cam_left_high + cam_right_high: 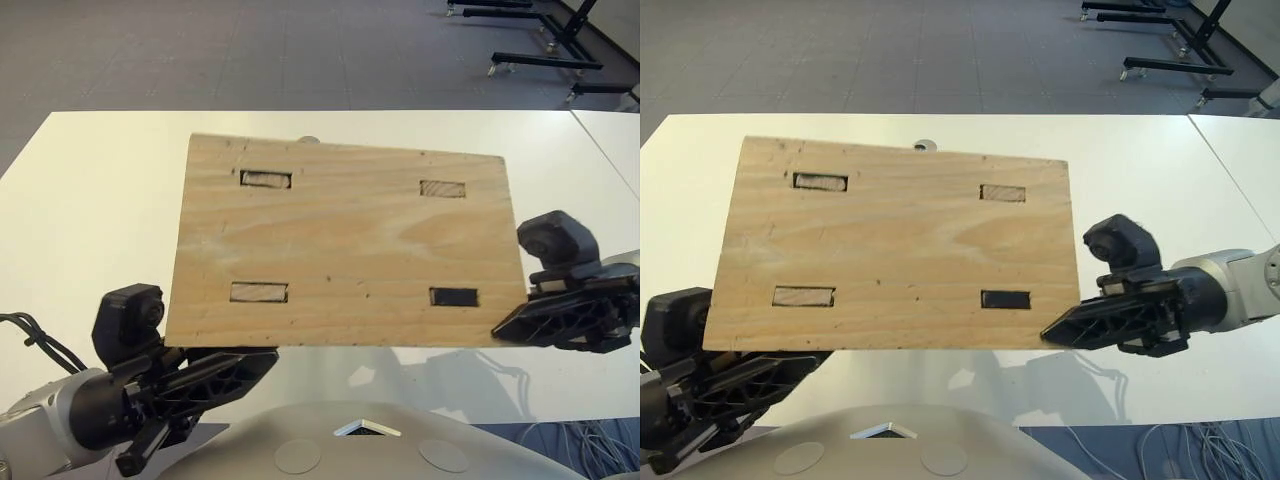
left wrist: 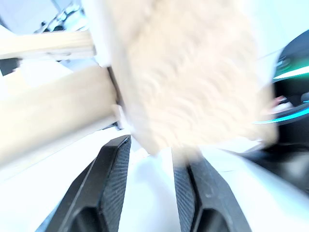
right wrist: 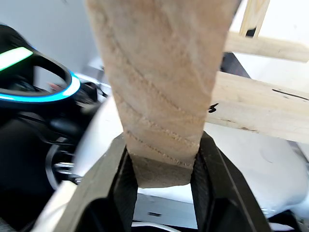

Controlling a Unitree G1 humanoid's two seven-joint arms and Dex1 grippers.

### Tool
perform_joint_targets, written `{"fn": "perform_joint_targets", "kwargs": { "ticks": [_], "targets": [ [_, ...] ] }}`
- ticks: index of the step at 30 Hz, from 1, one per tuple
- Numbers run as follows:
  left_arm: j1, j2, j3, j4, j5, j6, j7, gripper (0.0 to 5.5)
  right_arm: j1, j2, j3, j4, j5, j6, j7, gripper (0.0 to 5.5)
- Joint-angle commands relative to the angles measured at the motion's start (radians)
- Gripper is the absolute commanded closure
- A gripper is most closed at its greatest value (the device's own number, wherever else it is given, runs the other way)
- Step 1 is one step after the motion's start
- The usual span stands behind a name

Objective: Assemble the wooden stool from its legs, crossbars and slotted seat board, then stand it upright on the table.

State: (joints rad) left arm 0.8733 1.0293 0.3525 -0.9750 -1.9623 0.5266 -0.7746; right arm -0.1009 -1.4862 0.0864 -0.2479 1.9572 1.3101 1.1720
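The slotted seat board (image 1: 340, 250) lies flat on top of the stool frame, above the white table (image 1: 90, 200). Three of its slots show wooden tenons; the near right slot (image 1: 453, 296) is dark. My left gripper (image 1: 235, 370) sits under the board's near left corner, fingers (image 2: 111, 183) partly open, with a leg's end (image 2: 183, 82) just past the tips. At the near right corner my right gripper (image 1: 510, 325) is shut on a stool leg (image 3: 159, 82). Crossbars (image 3: 260, 104) run off from that leg under the board.
A small round object (image 1: 309, 139) peeks out behind the board's far edge. Black metal stands (image 1: 545, 45) are on the floor beyond the table. Cables (image 1: 600, 440) lie past the table's near right edge. Bare table spreads to both sides of the board.
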Motion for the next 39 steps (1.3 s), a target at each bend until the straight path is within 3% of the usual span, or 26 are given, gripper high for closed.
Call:
{"fn": "perform_joint_targets", "kwargs": {
  "ticks": [1, 2, 11, 18, 23, 30, 33, 36, 39],
  "targets": [
    [0.031, 0.003, -0.025, -0.006, -0.010, -0.029, 0.010, 4.01, -0.094, 0.002, 0.053, 0.057, 0.015, 0.012, -0.014, 4.18],
    [0.026, 0.006, -0.029, 0.002, -0.010, -0.032, 0.017, 3.82, -0.101, 0.010, 0.063, 0.054, 0.015, 0.007, -0.032, 4.18],
    [-0.021, 0.009, -0.034, 0.031, -0.010, -0.014, 0.046, 2.38, -0.121, 0.061, 0.098, 0.039, 0.015, -0.024, -0.106, 2.27],
    [-0.122, 0.014, -0.043, 0.078, -0.009, 0.025, 0.059, 1.25, -0.007, 0.152, -0.062, 0.045, 0.015, -0.109, -0.293, 0.96],
    [-0.297, 0.003, -0.054, 0.165, 0.005, 0.072, 0.100, 1.24, 0.045, 0.276, -0.213, 0.049, 0.015, -0.137, -0.413, 0.13],
    [-0.417, -0.044, -0.079, 0.215, 0.061, 0.144, 0.109, 1.24, 0.316, 0.238, -0.434, -0.127, 0.015, -0.083, -0.330, 0.13],
    [-0.443, -0.067, -0.092, 0.220, 0.072, 0.167, 0.112, 1.24, 0.413, 0.222, -0.479, -0.229, 0.015, -0.095, -0.294, 0.13],
    [-0.477, -0.082, -0.112, 0.226, 0.080, 0.188, 0.118, 1.24, 0.458, 0.212, -0.458, -0.330, 0.015, -0.170, -0.273, 0.13],
    [-0.529, -0.085, -0.137, 0.250, 0.090, 0.218, 0.113, 1.24, 0.407, 0.294, -0.318, -0.392, 0.015, -0.339, -0.411, 0.13]
  ]
}}
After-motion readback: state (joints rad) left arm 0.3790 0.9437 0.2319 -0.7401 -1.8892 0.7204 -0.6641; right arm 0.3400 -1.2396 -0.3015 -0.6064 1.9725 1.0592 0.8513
